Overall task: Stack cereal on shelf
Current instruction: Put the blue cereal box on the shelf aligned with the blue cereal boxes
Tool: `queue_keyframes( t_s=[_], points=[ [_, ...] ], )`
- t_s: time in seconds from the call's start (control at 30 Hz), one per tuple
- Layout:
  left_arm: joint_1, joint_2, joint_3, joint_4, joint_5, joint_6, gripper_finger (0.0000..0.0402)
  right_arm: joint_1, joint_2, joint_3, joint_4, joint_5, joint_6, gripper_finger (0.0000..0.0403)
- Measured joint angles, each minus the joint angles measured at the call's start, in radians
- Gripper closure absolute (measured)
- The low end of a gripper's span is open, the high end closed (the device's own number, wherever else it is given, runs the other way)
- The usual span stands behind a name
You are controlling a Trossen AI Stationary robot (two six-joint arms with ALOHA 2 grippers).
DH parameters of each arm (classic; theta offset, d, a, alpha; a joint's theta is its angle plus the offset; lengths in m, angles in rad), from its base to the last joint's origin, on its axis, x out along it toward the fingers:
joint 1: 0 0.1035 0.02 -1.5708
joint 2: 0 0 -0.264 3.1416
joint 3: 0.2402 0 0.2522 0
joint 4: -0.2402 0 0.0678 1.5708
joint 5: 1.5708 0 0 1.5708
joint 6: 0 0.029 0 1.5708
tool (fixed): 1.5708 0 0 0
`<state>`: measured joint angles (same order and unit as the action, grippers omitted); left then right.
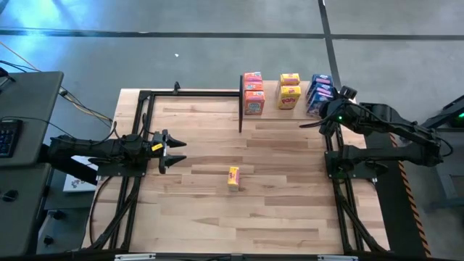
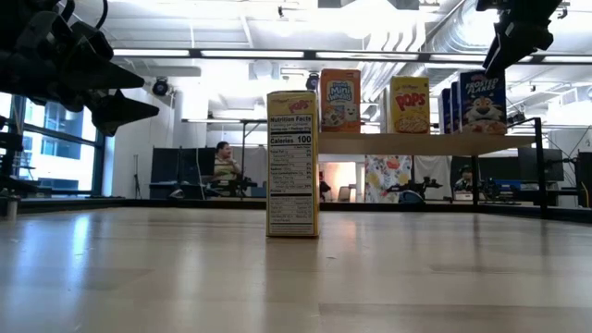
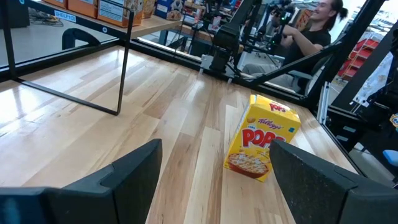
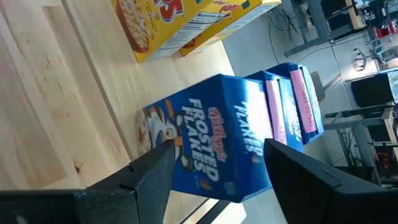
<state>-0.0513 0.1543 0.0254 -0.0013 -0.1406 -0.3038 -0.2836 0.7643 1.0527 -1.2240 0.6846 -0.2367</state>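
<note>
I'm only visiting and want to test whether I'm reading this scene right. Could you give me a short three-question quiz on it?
1. True or false: the small yellow cardboard cereal box on the large plank tabletop stands upright.
2. Which pincer is at the blue cardboard cereal boxes on the light-wood shelf board: A left pincer, B right pincer?
3. Fill in: the yellow stack on the shelf is two boxes; the loose box makes ___.

Key: 1 true; 2 B; 3 three.

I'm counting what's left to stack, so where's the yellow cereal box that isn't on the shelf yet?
In the high view the lone yellow box stands upright on the tabletop near its middle, apart from the shelf, right of the open left gripper.
</note>
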Motion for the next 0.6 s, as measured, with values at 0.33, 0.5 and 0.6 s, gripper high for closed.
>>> queue_keyframes(
  t_s=[0.33,0.5,0.6],
  points=[
    [0.0,0.0,0.0,0.0,0.0,0.0,0.0112,0.0,0.0,0.083,-0.061,-0.082,0.107,0.0164],
    [0.0,0.0,0.0,0.0,0.0,0.0,0.0112,0.0,0.001,0.127,-0.089,-0.182,0.223,0.0164],
    [0.0,0.0,0.0,0.0,0.0,0.0,0.0112,0.0,0.001,0.13,-0.103,-0.244,0.333,0.0164]
  ],
)
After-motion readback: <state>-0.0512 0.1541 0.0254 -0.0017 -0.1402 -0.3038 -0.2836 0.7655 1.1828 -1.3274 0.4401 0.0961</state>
